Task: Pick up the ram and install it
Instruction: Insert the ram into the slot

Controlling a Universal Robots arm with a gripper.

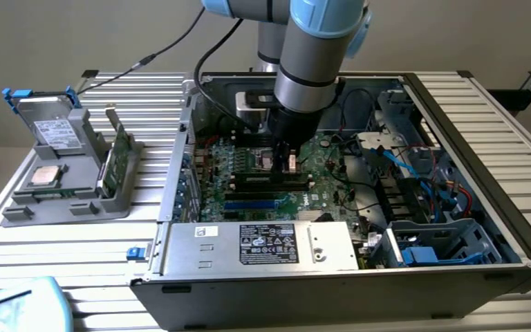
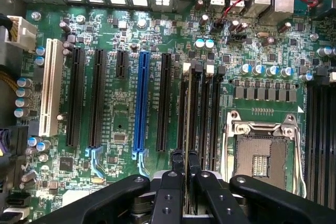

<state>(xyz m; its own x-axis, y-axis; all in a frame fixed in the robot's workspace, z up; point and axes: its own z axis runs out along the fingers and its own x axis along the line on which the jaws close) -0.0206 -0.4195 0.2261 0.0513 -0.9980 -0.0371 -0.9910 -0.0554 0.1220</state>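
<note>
Wrist view, we see the claw (image 2: 185,157) pinching the ram (image 2: 187,106) edge-on over the slots (image 2: 215,114); exterior view adds the grey holder (image 1: 53,207).

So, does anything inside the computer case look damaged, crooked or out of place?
Nothing looks damaged or spilled. The gripper is shut on the ram, held straight along a black slot. The processor socket beside it is empty.
</note>
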